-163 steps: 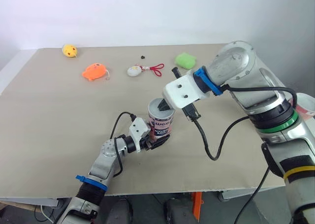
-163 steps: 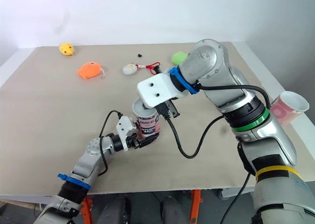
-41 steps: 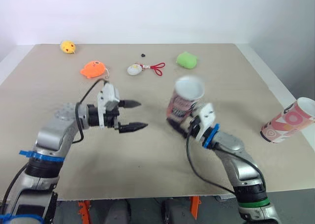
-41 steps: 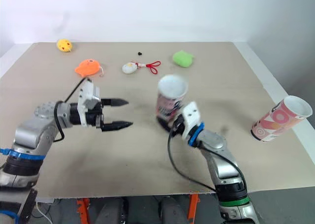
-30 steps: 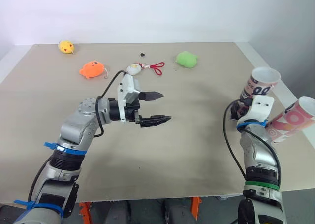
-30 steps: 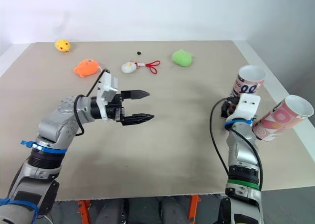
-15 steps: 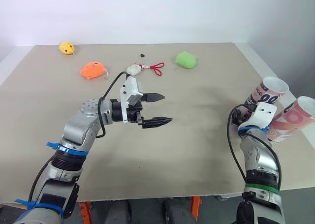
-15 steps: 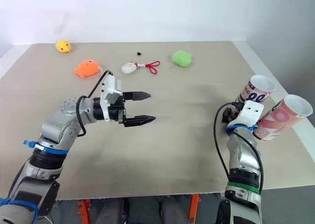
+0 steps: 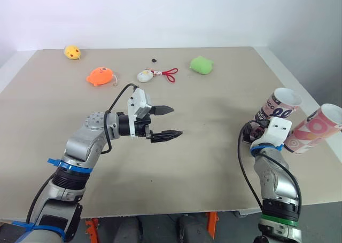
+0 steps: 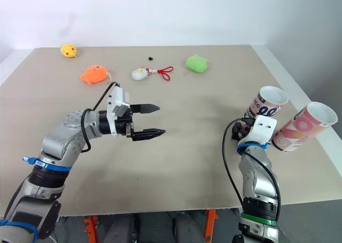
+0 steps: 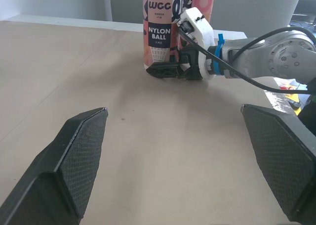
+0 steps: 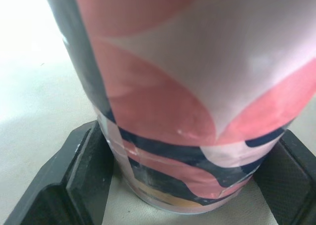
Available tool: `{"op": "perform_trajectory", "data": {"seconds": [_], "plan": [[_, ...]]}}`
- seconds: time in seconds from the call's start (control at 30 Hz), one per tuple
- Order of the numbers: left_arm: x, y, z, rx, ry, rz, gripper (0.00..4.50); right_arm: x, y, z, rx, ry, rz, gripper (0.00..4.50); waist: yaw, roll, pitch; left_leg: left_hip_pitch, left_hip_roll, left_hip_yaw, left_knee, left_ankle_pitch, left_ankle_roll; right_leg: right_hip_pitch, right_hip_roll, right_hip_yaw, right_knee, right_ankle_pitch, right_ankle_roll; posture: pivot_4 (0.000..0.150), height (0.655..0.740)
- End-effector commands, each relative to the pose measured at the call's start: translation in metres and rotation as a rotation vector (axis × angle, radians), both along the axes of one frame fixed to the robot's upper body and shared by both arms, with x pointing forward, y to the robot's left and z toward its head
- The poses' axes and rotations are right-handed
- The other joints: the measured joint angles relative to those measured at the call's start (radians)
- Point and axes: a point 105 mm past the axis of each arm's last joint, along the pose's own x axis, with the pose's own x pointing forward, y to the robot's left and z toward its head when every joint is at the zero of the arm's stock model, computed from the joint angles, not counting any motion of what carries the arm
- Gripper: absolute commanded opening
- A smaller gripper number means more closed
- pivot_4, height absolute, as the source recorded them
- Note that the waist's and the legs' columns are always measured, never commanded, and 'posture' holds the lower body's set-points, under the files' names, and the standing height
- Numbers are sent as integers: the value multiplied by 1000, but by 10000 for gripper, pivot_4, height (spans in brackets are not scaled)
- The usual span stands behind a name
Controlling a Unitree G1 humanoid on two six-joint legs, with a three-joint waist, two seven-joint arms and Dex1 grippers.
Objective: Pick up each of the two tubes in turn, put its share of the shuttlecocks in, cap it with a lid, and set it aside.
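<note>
Tube (image 9: 273, 107) stands upright on the tabletop (image 9: 214, 147), close to the right edge, about midway along it. Pink, white and dark print; the left wrist view reads "NYLON BALL" on its side. Its base sits on the surface.

Right gripper (image 12: 190, 185) is closed around the tube's foot. Its fingers (image 12: 84, 170) press in low on either side, level with the tabletop.

Second tube (image 9: 315, 128) is just beside the first, on the side nearer the right edge. Same pink print. Whether the two touch cannot be told.

Left gripper (image 9: 176, 120) hangs above the middle of the tabletop, well apart from both tubes. Its jaws are spread wide and hold nothing. The tips point toward the right edge.

Along the far edge, well apart from everything above:
- Yellow toy (image 9: 73, 52) near the far left corner.
- Orange toy (image 9: 101, 76) a little nearer in.
- White toy (image 9: 144, 76) with a red cord (image 9: 169, 74) trailing from it.
- Black speck (image 9: 154, 59) beyond the white toy.
- Green toy (image 9: 201, 65) right of centre.
</note>
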Motion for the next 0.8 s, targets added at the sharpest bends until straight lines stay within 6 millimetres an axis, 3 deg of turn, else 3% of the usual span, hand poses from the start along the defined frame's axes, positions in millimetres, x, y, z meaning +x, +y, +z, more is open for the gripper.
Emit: {"op": "perform_trajectory", "data": {"seconds": [0.03, 0.43, 0.6, 0.8], "plan": [[-4, -3, 12, -17, -51, -19, 45000, -6, -3, -27, 10, 152, -3, 42178, 0, -1, -1, 0, 0, 0, 0, 0, 0, 0, 0, 0, 0, 0, 0, 1500, 7400], [-6, -2, 9, -11, -39, -25, 45000, -28, 31, -56, 149, 302, 97, 42178, 1, -9, -6, 2, 2, -2, -1, 0, 0, 2, 2, -2, 0, -1, 0, 1500, 7400], [-7, -2, 8, -8, -36, -29, 45000, -47, 47, -86, 284, 439, 130, 42178, 2, -20, -13, 3, 7, -4, -1, 0, 0, 3, 7, -4, 0, -2, -1, 1500, 7400], [-7, -3, 8, -5, -35, -31, 45000, -57, 46, -97, 261, 521, 138, 42178, 2, -34, -22, 18, 14, -9, -6, 0, 0, 17, 12, -11, -1, -7, -11, 1500, 7400]]}}
